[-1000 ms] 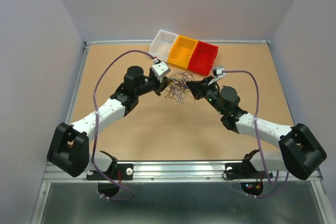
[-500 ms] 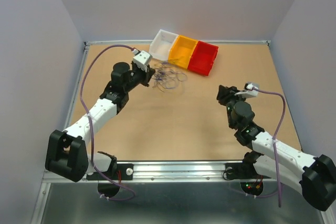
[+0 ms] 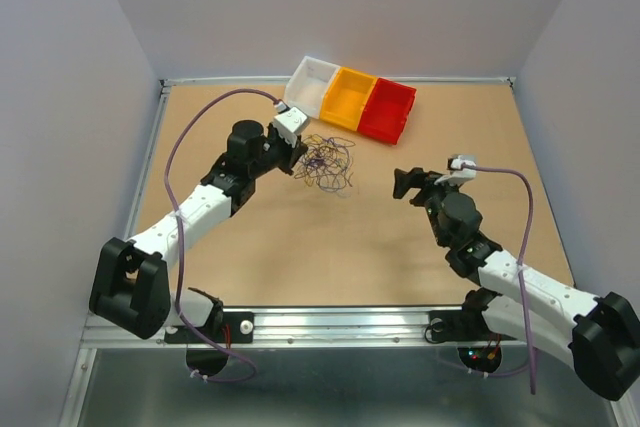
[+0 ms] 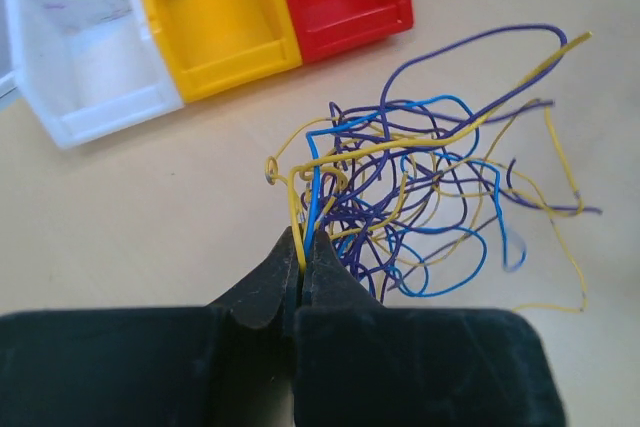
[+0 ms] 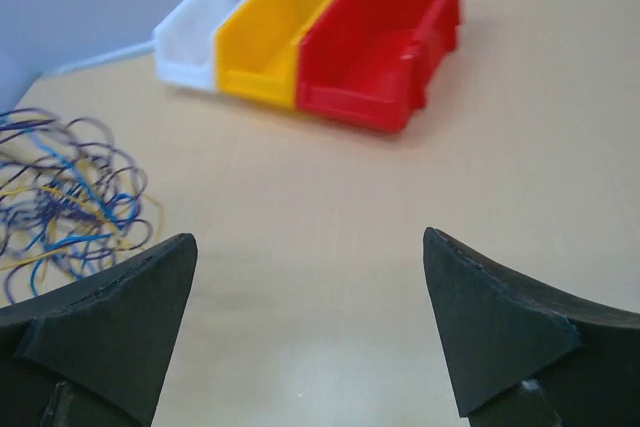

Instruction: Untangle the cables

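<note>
Currently the left gripper [image 4: 303,252] pinches yellow and blue strands at the near edge of the cables [image 3: 330,165], a tangle held up over the table [image 3: 300,247] just before the bins [image 3: 350,97]. Right gripper [image 3: 403,184] gapes wide and holds nothing; the tangle is well apart, to its left.

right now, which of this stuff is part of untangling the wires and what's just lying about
In the job:
wires, a blue, purple and yellow tangle
left gripper, shut on a few strands
right gripper, open, holding nothing

Lying about:
white bin, yellow bin and red bin, side by side
</note>
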